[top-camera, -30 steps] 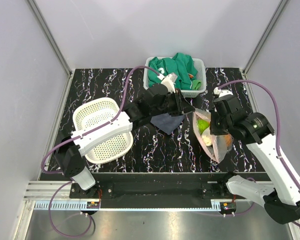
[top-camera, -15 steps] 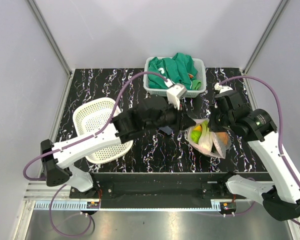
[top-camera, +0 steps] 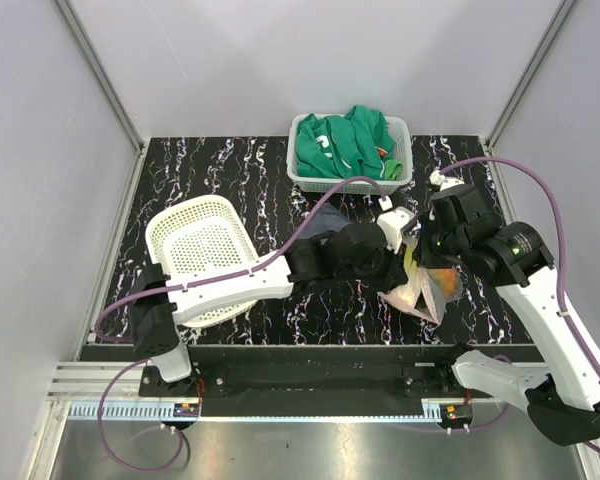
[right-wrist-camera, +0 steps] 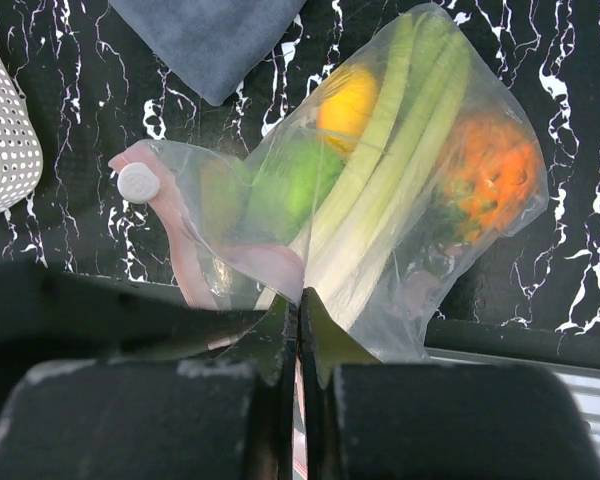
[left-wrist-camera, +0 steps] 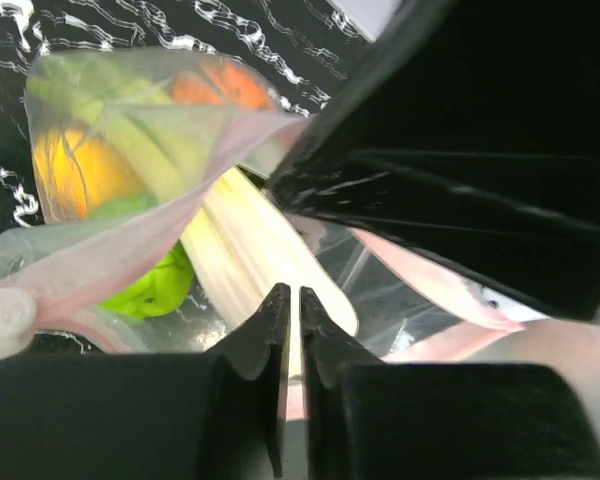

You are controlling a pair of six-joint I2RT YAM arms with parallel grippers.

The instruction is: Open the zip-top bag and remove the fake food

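Note:
The zip-top bag (right-wrist-camera: 485, 265) is clear and crinkly, with a pink strip and a white slider (right-wrist-camera: 138, 183). It hangs bunched from my right gripper (right-wrist-camera: 298, 300), which is shut on its pink edge. Inside is the fake food: a pale leek (right-wrist-camera: 400, 150), an orange pineapple (right-wrist-camera: 485, 165), a green piece (right-wrist-camera: 290, 180) and a yellow piece (right-wrist-camera: 348, 100). My left gripper (left-wrist-camera: 290, 292) is at the bag's mouth (left-wrist-camera: 130, 240), just in front of the leek's end (left-wrist-camera: 240, 240). Its jaws are nearly together, with pale pink film in the slit. From above, both grippers (top-camera: 408, 245) (top-camera: 432, 250) meet over the bag (top-camera: 425, 292).
A grey-blue cloth (right-wrist-camera: 205, 35) lies on the black marbled table just behind the bag. A white perforated basket (top-camera: 200, 250) sits tilted at the left. A grey basket (top-camera: 400, 180) holding a green garment (top-camera: 345, 140) stands at the back. The table's front rail (right-wrist-camera: 540, 345) is close.
My left arm has moved frontward and down, to the bag's mouth, and its jaws have narrowed. The bag has bunched up under the right gripper, which keeps its hold.

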